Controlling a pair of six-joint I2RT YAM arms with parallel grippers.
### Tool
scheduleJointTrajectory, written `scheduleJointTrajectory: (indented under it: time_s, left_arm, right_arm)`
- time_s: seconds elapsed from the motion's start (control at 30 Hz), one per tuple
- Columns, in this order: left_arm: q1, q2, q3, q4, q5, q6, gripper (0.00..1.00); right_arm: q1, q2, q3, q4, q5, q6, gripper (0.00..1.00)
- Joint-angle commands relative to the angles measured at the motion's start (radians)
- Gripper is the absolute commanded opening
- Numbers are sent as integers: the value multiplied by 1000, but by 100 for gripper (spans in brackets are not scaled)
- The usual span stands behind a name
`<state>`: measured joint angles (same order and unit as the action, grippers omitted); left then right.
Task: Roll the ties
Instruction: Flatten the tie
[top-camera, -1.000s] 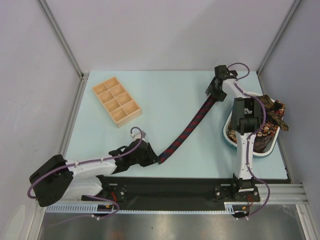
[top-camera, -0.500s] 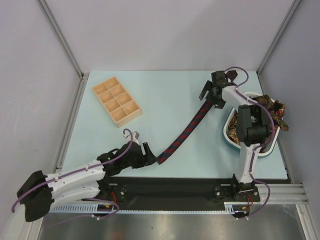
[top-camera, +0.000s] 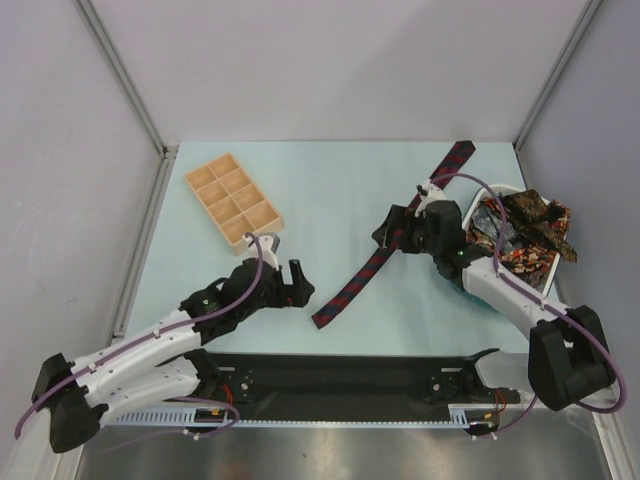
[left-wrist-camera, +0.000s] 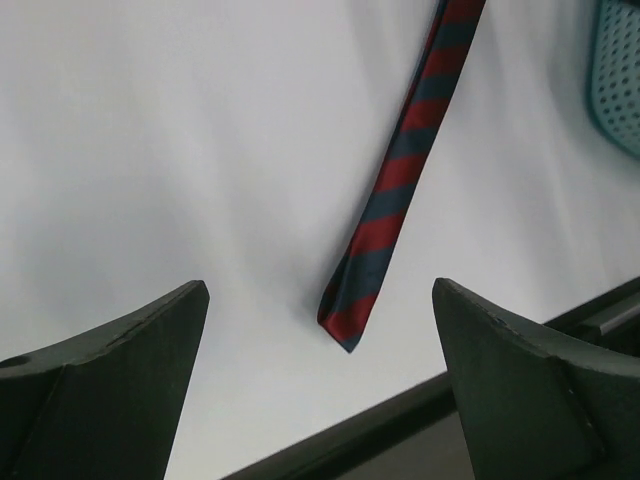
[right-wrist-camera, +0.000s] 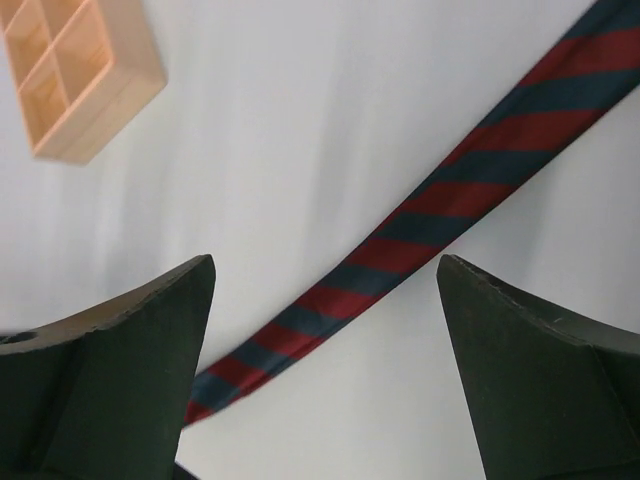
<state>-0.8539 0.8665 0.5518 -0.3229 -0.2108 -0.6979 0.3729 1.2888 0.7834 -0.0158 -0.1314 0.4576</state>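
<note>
Diagonally, the striped tie (top-camera: 365, 270), pointed end near-left (left gripper (left-wrist-camera: 318, 300) and right gripper (right-wrist-camera: 325, 270) spread, empty).

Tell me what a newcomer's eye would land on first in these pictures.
A navy tie with red stripes lies stretched in a long diagonal across the middle of the pale blue table. The left gripper hovers by its near end and the right gripper over its middle, both with jaws open and empty. A heap of patterned ties is piled at the right edge, and a wooden compartment tray sits far left.
</note>
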Motion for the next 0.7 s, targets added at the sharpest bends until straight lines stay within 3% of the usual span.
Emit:
scheduleJointTrajectory:
  time_s: [0.0, 0.13, 0.2, 0.23, 0.3, 0.6, 0.67]
  left_arm:
    - [18, -33, 57, 27, -108, 126, 100]
    - [84, -58, 30, 108, -108, 167, 100]
    - [179, -52, 19, 134, -69, 152, 100]
    - [214, -52, -10, 151, -23, 134, 99]
    - [291, -61, -55, 232, 65, 123, 100]
    - [317, -109, -174, 373, 58, 232, 100]
    - [317, -136, -193, 378, 42, 225, 100]
  right_arm:
    - [46, -55, -53, 160, -94, -68, 98]
    - [143, -71, -105, 168, -174, -137, 81]
    - [248, -91, -145, 201, -81, -222, 89]
    - [362, -107, -160, 208, -18, -247, 88]
    - [446, -121, -188, 212, 102, -302, 87]
    - [738, -45, -194, 221, 350, -393, 81]
    - [767, 4, -174, 215, 406, -389, 75]
